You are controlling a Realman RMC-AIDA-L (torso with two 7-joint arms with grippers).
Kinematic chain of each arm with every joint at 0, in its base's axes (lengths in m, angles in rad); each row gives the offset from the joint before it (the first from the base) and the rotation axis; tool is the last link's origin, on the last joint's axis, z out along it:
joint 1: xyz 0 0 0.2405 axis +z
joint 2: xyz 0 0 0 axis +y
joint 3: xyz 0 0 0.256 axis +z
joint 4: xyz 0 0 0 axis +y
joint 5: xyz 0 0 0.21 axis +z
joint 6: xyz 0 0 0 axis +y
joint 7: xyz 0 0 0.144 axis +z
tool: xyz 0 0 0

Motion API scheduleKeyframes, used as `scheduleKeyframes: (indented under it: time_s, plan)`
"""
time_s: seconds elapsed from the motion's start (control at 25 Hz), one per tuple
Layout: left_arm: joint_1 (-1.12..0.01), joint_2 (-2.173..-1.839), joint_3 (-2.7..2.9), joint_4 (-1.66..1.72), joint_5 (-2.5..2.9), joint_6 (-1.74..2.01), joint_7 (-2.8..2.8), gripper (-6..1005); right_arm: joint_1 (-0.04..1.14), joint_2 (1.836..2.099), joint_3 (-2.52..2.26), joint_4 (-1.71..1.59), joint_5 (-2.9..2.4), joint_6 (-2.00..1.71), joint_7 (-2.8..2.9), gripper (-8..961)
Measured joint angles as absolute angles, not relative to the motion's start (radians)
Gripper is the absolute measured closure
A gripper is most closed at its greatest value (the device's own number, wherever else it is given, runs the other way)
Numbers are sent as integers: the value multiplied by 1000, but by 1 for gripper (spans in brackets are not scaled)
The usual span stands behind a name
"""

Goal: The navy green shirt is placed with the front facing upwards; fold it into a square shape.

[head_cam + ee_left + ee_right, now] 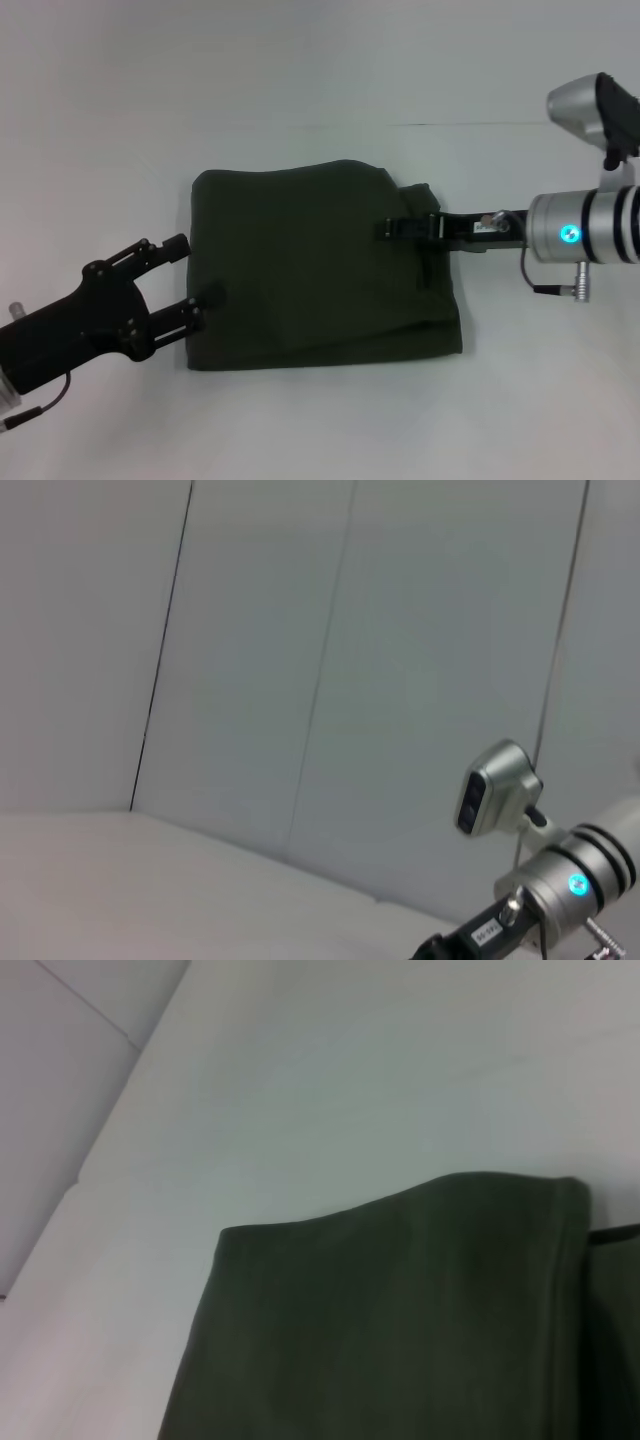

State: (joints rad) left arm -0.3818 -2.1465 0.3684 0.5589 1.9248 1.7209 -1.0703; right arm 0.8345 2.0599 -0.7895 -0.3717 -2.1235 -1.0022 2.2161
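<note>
— How are your arms sitting?

— Your left gripper (190, 280) is reaching in high from the near left, fingers spread wide, tips above the left edge of the shirt (310, 270) and gripping nothing. Your right gripper (405, 229) is stretching in at a downward slant from the right, lying over the cloth; I cannot tell how its fingers stand.

— And the shirt?

— It is lying folded into a rough square, plain side up, mid-table (320, 420).
</note>
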Motion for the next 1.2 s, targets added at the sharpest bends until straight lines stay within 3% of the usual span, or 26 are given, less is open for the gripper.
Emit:
scheduleKeyframes:
  time_s: [0.4,1.0,1.2]
  plan:
    - [-386,-2149,368,561,1922,1705,-1047,208,833,2084,-792,-348,-2123,-970,2217,122]
    - [-390,-2149,366,559,1919,1693,-1047,209,833,2086,-798,-334,-2120,-969,2215,138]
    - [-389,-2149,366,558,1919,1693,-1047,209,831,2086,-801,-333,-2116,-960,2205,339]
